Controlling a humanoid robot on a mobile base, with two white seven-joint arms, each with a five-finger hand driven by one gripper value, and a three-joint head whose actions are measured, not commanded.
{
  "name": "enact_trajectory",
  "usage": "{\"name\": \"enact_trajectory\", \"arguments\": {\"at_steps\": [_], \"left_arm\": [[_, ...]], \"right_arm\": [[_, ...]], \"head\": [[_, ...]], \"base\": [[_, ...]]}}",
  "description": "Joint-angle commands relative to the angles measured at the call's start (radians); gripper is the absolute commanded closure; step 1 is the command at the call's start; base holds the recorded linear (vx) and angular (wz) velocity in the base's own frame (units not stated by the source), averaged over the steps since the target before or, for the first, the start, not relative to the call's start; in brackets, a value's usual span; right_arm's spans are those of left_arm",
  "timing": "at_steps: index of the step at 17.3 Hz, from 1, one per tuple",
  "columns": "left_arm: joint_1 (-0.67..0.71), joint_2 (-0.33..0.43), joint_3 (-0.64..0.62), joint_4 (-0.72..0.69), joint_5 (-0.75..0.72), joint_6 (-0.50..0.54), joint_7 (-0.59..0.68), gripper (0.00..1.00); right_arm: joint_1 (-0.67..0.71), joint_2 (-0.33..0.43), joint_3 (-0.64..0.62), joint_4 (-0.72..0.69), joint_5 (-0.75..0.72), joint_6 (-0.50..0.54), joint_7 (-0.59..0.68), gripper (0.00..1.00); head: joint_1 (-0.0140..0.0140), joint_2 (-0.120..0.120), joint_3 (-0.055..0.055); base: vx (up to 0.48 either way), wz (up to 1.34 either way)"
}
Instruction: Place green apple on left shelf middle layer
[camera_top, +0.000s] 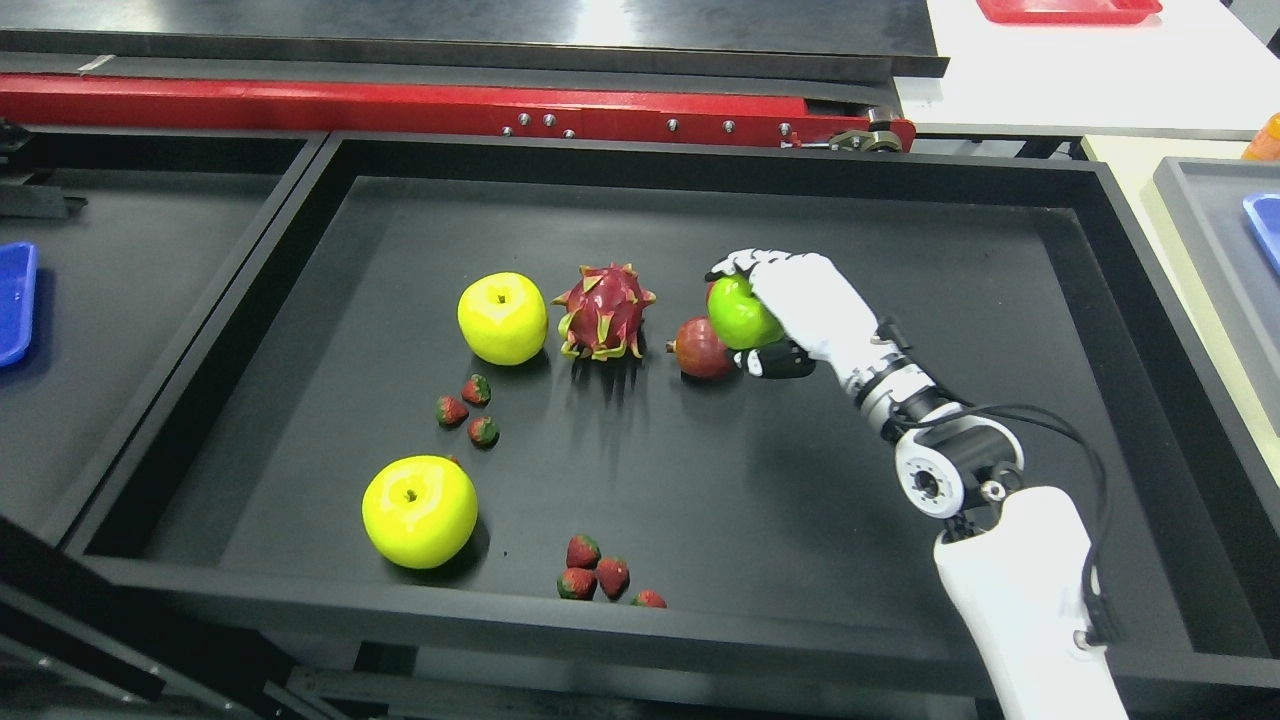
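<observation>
Fingers (735, 266) of the white right hand (790, 310) are seen curled over the top of the glossy round green apple (738, 315), with the dark-tipped thumb pressed under its lower right side, so the apple is clasped in a closed grip. The apple is held just beside and slightly above a dark red pomegranate (700, 349), at the middle of the large black shallow tray (700, 160). To the left of the pomegranate a spiky pink dragon fruit (603, 311) is placed, and next to it a shiny yellow apple (502, 318). A 2nd yellow apple (420, 512) is seen near the tray's front left. 3 small red strawberries (467, 408) are grouped between the 2 yellow apples, and 4 more strawberries (598, 578) are clustered at the front edge.
</observation>
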Motion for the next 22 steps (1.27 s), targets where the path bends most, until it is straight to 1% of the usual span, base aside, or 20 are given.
{"name": "enact_trajectory", "arguments": {"at_steps": [1, 3, 6, 7, 8, 9, 10, 11, 12, 14, 15, 18, 21, 22], "left_arm": [[0.0, 0.017, 0.0, 0.0, 0.0, -0.001, 0.0, 0.0], [0.0, 0.017, 0.0, 0.0, 0.0, -0.001, 0.0, 0.0], [0.0, 0.017, 0.0, 0.0, 0.0, 0.001, 0.0, 0.0], [0.0, 0.017, 0.0, 0.0, 0.0, 0.001, 0.002, 0.0], [0.0, 0.017, 0.0, 0.0, 0.0, -0.001, 0.002, 0.0], [0.0, 0.017, 0.0, 0.0, 0.0, 0.001, 0.0, 0.0], [0.0, 0.017, 0.0, 0.0, 0.0, 0.001, 0.002, 0.0], [0.0, 0.017, 0.0, 0.0, 0.002, 0.001, 0.0, 0.0], [0.0, 0.017, 0.0, 0.0, 0.0, 0.001, 0.0, 0.0], [0.0, 0.017, 0.0, 0.0, 0.0, 0.001, 0.0, 0.0], [0.0, 0.017, 0.0, 0.0, 0.0, -0.001, 0.0, 0.0], [0.0, 0.017, 0.0, 0.0, 0.0, 0.001, 0.0, 0.0], [0.0, 0.017, 0.0, 0.0, 0.0, 0.001, 0.0, 0.0], [0.0, 0.017, 0.0, 0.001, 0.0, 0.001, 0.0, 0.0]], "right_arm": [[-0.051, -0.027, 0.317, 0.161, 0.085, -0.003, 0.027, 1.0], [-0.052, -0.021, 0.356, 0.203, 0.102, -0.001, 0.04, 1.0], [-0.069, 0.035, 0.368, 0.232, 0.103, -0.001, 0.059, 1.0], [-0.066, 0.046, 0.377, 0.232, 0.103, -0.001, 0.066, 0.99], [-0.062, 0.052, 0.385, 0.234, 0.103, -0.001, 0.067, 0.96], [-0.057, 0.054, 0.384, 0.234, 0.102, 0.005, 0.067, 0.83], [-0.057, 0.06, 0.371, 0.234, 0.094, 0.027, 0.066, 0.31], [-0.063, 0.066, 0.359, 0.234, 0.082, 0.07, 0.066, 0.02], [-0.066, 0.069, 0.336, 0.231, 0.03, 0.107, 0.066, 0.0], [-0.085, 0.071, 0.267, 0.22, -0.148, 0.135, 0.063, 0.0], [-0.088, 0.071, 0.24, 0.214, -0.191, 0.15, 0.063, 0.0], [-0.094, 0.065, 0.161, 0.171, -0.288, 0.15, 0.067, 0.0], [-0.039, 0.068, 0.057, 0.13, -0.491, 0.143, 0.06, 0.0], [-0.013, 0.072, 0.005, 0.11, -0.542, 0.141, 0.052, 0.0]], "head": [[0.0, 0.0, 0.0], [0.0, 0.0, 0.0], [0.0, 0.0, 0.0], [0.0, 0.0, 0.0], [0.0, 0.0, 0.0], [0.0, 0.0, 0.0], [0.0, 0.0, 0.0], [0.0, 0.0, 0.0], [0.0, 0.0, 0.0], [0.0, 0.0, 0.0], [0.0, 0.0, 0.0], [0.0, 0.0, 0.0], [0.0, 0.0, 0.0], [0.0, 0.0, 0.0]], "base": [[0.122, -0.11], [0.114, -0.09], [0.089, -0.05], [0.07, -0.05], [0.07, -0.05], [0.046, -0.04], [0.046, -0.04], [0.045, -0.03], [0.045, -0.03], [0.024, 0.0], [0.016, 0.0], [0.007, 0.0], [0.0, 0.0], [0.0, 0.0]]}}
